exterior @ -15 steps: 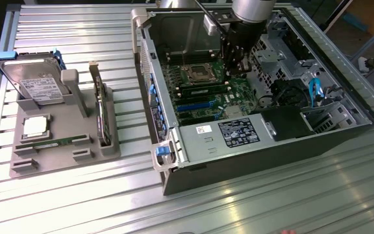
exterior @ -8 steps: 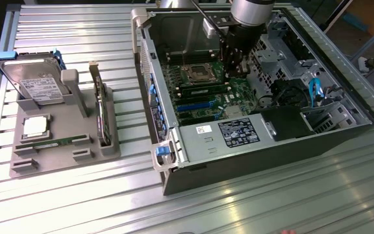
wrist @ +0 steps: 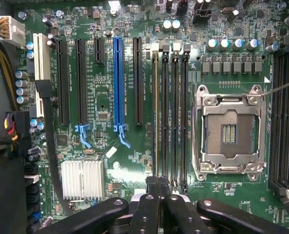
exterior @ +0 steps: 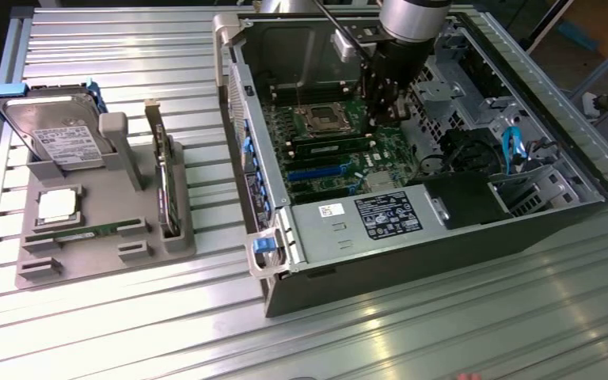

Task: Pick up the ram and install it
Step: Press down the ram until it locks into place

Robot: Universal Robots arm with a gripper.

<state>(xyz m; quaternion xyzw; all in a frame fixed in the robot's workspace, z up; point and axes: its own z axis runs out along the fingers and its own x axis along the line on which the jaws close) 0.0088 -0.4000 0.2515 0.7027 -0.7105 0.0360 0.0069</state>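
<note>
Nearby, empty processor socket beside slots.

A ribbed silver metal surface of long parallel slats spans the scene, catching bright glare from overhead light. Past its far edge on the exterior view's right, a dim floor shows blurred clutter.

An open black metal computer case lay on the ribbed silver metal table, toward the exterior view's right. A flat grey plastic holder tray sat to its left. On it stood a boxy silver hard drive and lay a long thin green ram stick. The black robot gripper hung over the green motherboard inside the case.
</note>
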